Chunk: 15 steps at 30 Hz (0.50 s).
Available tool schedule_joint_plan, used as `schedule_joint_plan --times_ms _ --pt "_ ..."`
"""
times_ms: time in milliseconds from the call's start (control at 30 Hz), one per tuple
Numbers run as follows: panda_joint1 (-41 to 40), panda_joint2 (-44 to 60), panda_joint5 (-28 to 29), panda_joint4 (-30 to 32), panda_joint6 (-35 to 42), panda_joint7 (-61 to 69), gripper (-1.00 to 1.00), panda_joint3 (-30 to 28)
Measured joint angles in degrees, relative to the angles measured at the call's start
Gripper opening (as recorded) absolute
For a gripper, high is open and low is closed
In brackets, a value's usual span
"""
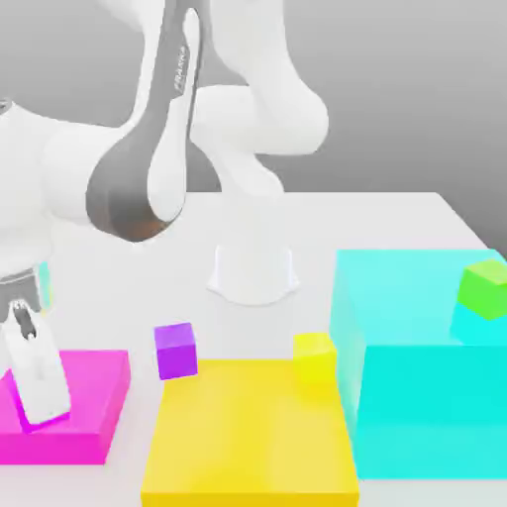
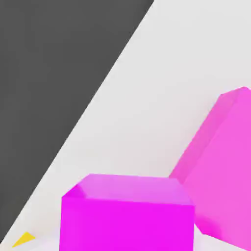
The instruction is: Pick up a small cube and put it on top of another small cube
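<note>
- the gripper (image 1: 33, 401) is down low at the exterior view's left, its white finger (image 1: 38, 381) hanging over the big flat magenta block (image 1: 84, 411); whether the fingers are wide or closed i cannot tell
- in the hand view the small magenta cube (image 2: 128, 215) sits close to the camera, with the big flat magenta block (image 2: 223, 166) just beside it; in the exterior view i cannot pick that cube out behind the finger
- the small purple cube (image 1: 176, 351) rests on the back corner of the flat yellow block (image 1: 248, 431) and apart from the magenta block
- a small yellow cube (image 1: 314, 356) stands at the yellow block's far edge, beside the tall cyan block (image 1: 421, 366)
- a small green cube (image 1: 483, 288) sits on top of the cyan block; the arm's white base (image 1: 253, 269) stands behind, on the table
</note>
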State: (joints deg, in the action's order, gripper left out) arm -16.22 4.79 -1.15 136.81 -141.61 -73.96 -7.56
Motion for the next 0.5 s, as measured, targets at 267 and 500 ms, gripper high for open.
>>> schedule_joint_plan --times_ms 267,500 --pt "1.86 -16.72 2.86 13.89 2.74 4.79 -1.00 1.36" --pt "3.13 -27.74 3.82 24.96 2.71 9.39 -1.00 2.55"
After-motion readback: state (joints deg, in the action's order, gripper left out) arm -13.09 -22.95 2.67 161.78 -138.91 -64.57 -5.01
